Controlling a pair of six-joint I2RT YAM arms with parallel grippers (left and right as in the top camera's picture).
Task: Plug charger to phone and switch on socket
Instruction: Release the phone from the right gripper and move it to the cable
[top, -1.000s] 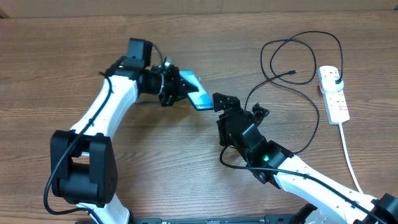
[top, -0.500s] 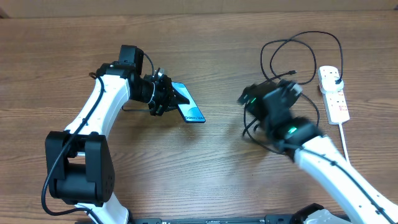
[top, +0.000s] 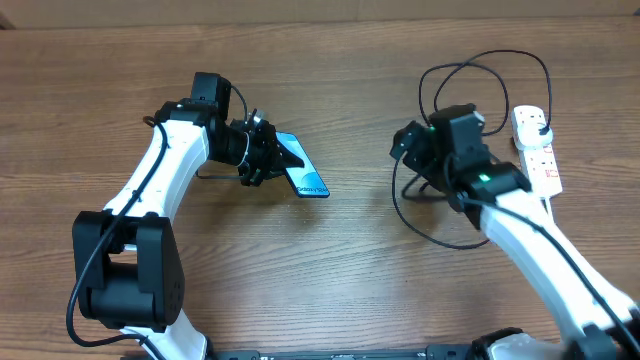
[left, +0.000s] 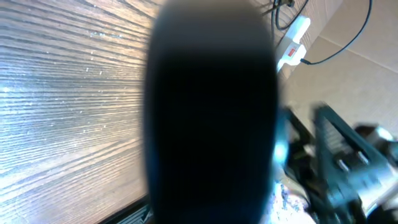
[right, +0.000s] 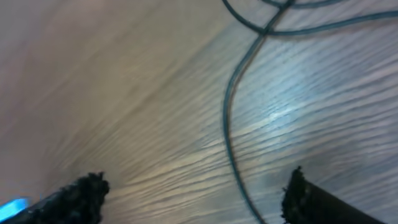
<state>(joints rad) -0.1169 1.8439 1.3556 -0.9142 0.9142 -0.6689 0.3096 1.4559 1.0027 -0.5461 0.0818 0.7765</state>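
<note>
Wooden table (top: 330, 270) | left gripper (top: 272, 160) clamped on phone (top: 308, 176), tilted, left of centre | right gripper (right: 193, 186) spread wide above charger cable (right: 231, 112), holding nothing | socket (top: 538, 152) far right | I'd follow the cable to its tip and pinch just behind it.

A dark blurred shape (left: 211, 106) fills the centre; wooden table (left: 68, 106) left; white socket (left: 293, 38) upper right.

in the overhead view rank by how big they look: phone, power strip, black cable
1. black cable, spreading widest
2-3. power strip and phone look alike; the phone is partly hidden, so unranked
</note>
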